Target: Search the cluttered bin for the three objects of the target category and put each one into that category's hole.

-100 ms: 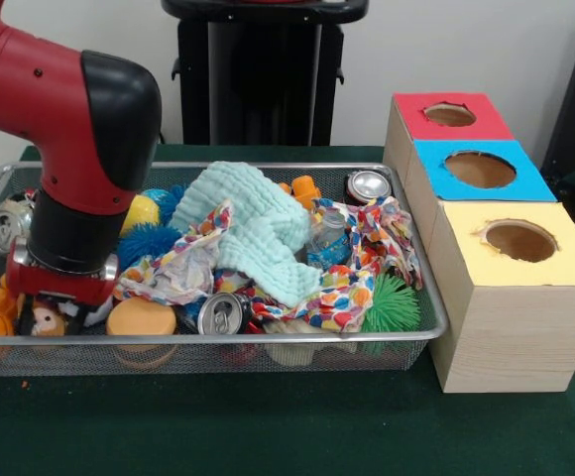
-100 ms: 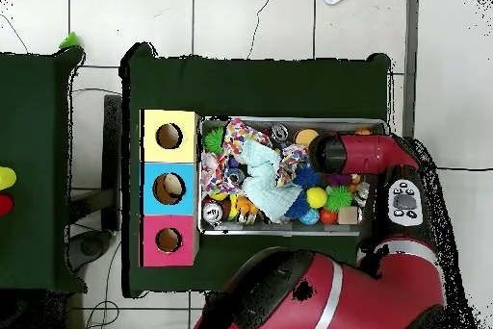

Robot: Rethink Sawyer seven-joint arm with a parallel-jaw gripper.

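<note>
A wire mesh bin is heaped with toys, cloths and cans. One silver can lies near the front rim. A second can sits at the back right, and a third can at the left end. My gripper is down among the toys at the bin's left end, and its black fingers show below the red wrist. In the overhead view the arm covers the bin's right end. Three boxes with round holes stand beside the bin: red, blue and yellow.
A mint cloth and a multicoloured cloth cover the bin's middle. Around them lie a green spiky ball, a blue spiky ball, a yellow ball and an orange disc. Green table cloth surrounds the bin.
</note>
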